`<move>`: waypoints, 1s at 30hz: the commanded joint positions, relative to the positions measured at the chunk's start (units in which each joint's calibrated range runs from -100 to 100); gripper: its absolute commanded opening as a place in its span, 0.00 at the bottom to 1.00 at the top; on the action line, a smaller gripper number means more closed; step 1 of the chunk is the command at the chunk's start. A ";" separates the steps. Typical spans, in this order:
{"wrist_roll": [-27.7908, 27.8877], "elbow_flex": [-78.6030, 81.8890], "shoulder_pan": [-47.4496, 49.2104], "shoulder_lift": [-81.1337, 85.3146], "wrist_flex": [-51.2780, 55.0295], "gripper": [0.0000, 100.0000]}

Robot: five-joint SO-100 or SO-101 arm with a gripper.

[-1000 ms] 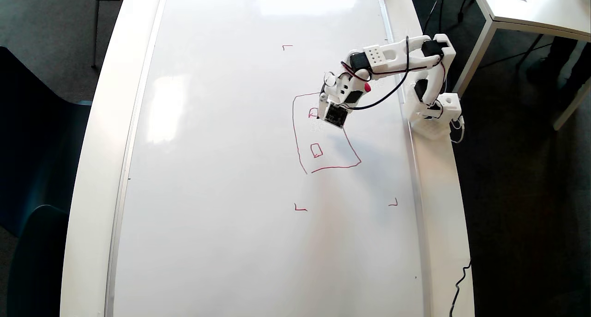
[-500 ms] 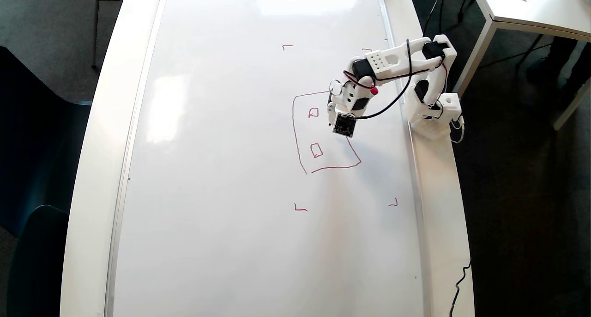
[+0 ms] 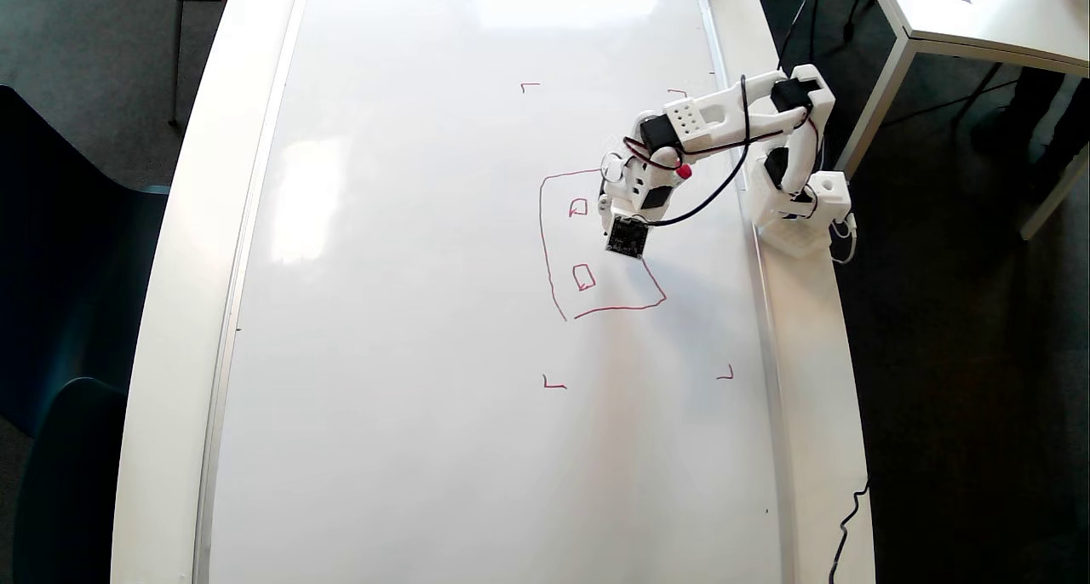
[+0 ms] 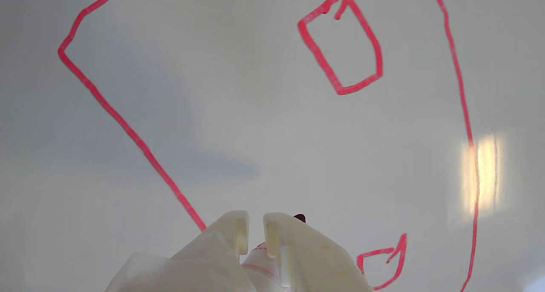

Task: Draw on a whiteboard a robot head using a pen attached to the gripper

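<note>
The whiteboard (image 3: 426, 312) lies flat on the table. On it is a red four-sided outline (image 3: 545, 243) with two small red boxes inside (image 3: 578, 208) (image 3: 583, 277). My gripper (image 3: 615, 214) hangs over the outline's right part. A red pen end (image 3: 684, 172) sticks up from it. In the wrist view the white fingers (image 4: 232, 234) are shut on the red pen (image 4: 255, 258), its dark tip (image 4: 300, 217) just past them. One box (image 4: 342, 45) lies ahead and another (image 4: 383, 262) to the right. Whether the tip touches the board I cannot tell.
Small red corner marks (image 3: 530, 86) (image 3: 553, 384) (image 3: 725, 374) surround the drawing. The arm's base (image 3: 800, 209) stands on the table's right rim by the board's frame. A second white table (image 3: 979, 22) stands at the top right, and dark chairs (image 3: 68, 294) at the left.
</note>
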State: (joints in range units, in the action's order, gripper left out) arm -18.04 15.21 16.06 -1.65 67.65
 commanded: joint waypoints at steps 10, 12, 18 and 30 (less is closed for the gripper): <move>-0.19 -6.63 1.58 -3.67 -2.14 0.01; -0.19 -7.00 1.58 -3.76 -2.14 0.01; -0.24 -6.45 1.43 -4.51 -2.14 0.01; -1.42 -4.45 1.14 -4.68 -2.23 0.01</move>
State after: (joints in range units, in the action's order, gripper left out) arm -19.10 10.55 17.57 -6.65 65.88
